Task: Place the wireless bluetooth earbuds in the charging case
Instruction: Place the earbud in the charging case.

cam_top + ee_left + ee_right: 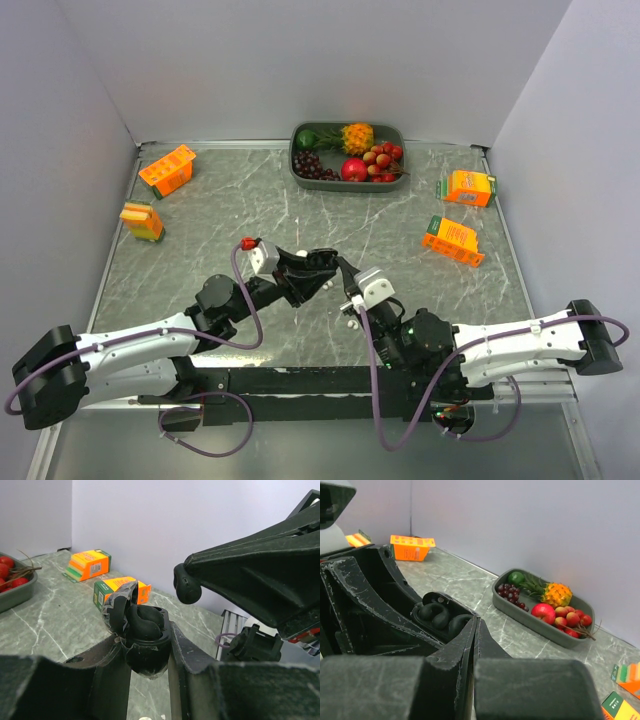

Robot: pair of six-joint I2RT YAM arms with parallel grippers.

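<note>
My left gripper is shut on the black charging case, holding it above the table with its lid open. One glossy black earbud sits in the case and also shows in the right wrist view. My right gripper is shut, its tip just right of and above the case's open mouth. A second black earbud sticks out at that tip, apart from the case. Small white earbuds lie on the table under the grippers.
A grey tray of fruit stands at the back centre. Two orange cartons lie at the back left and two more at the right. Walls enclose the table on three sides.
</note>
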